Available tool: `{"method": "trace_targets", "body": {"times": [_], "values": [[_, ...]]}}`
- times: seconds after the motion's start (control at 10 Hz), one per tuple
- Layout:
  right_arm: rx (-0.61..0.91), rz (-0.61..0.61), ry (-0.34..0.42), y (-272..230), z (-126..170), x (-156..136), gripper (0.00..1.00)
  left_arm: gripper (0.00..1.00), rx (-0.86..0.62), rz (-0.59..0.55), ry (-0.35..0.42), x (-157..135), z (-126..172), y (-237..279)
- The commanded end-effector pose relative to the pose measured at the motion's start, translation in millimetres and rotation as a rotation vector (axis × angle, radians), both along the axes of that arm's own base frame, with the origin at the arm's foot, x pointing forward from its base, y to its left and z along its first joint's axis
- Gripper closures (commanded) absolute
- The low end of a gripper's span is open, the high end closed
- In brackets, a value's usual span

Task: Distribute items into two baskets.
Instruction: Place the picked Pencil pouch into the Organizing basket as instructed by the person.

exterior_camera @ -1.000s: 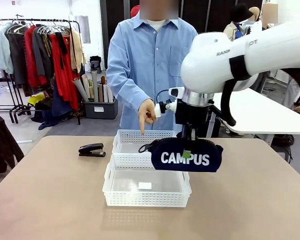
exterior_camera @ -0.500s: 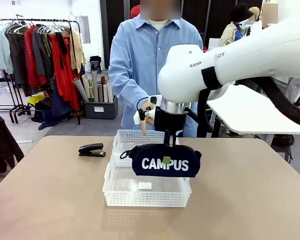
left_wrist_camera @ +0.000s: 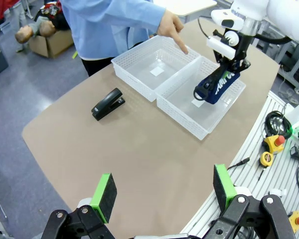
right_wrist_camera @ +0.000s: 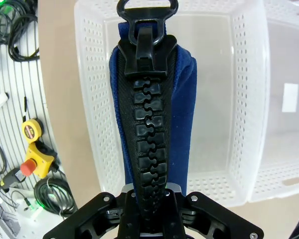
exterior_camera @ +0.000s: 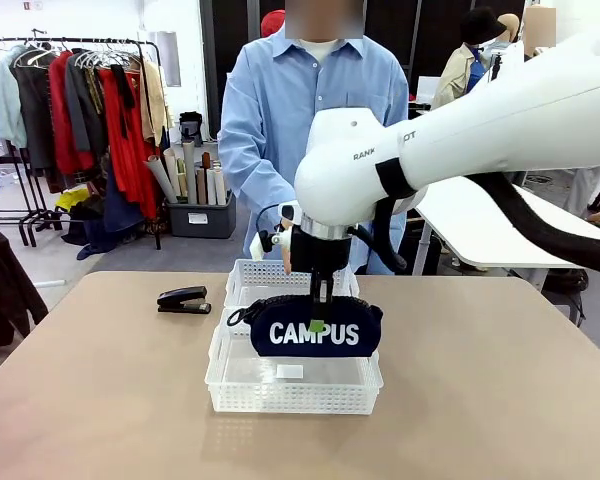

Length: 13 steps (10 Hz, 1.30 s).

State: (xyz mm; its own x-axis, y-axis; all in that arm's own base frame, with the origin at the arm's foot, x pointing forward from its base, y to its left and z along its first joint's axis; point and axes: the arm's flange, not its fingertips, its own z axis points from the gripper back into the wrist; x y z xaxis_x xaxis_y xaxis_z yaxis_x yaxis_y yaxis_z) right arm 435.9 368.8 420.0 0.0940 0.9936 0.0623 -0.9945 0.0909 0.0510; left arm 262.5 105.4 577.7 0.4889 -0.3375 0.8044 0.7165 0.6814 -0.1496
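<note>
- Closest in, the left gripper hangs high over the table's near edge, pads spread wide, nothing between them.
- Below it lies a broad sweep of bare tabletop with plenty of free room on the left and along the front edge.
- The near basket sits mid-table, its front wall square to the robot and its floor bare apart from a small white label.
- The right gripper comes straight down over this basket, clamped tight on the top zip edge of the pouch.
- The pouch hangs lengthwise, "CAMPUS" facing the robot, zip pull out to the left.
- Its bottom edge dips below the back rim; whether it touches the floor, I can't tell.
- It hangs toward the basket's right end, its right tip about level with the right wall, so the spare room is at the left end.
- In the right wrist view the zip runs up the middle and perforated walls show on both sides.
- The far basket stands right behind, wall against wall with the near one.
- The stapler lies flat on the table left of the far basket, clear of its wall with open table around it.
- At the far edge a person's hand points a finger down over the far basket.
</note>
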Motion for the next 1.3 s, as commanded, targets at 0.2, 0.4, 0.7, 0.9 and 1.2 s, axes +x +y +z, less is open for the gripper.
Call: {"method": "trace_targets", "body": {"times": [0.2,0.4,0.7,0.9,1.2], "values": [[0.033,-0.018,-0.022,15,-26,10,1.00,0.00,-0.011,-0.016,-0.012,0,0,0],[0.047,-0.013,-0.012,13,-43,12,1.00,0.00,-0.011,-0.016,-0.012,0,0,0],[0.052,-0.013,-0.004,8,-63,16,1.00,0.00,-0.011,-0.016,-0.012,0,0,0],[0.051,-0.010,0.015,5,-74,18,1.00,0.00,-0.011,-0.016,-0.012,0,0,0],[0.046,-0.008,0.029,2,-83,20,1.00,0.00,-0.011,-0.016,-0.012,0,0,0]]}}
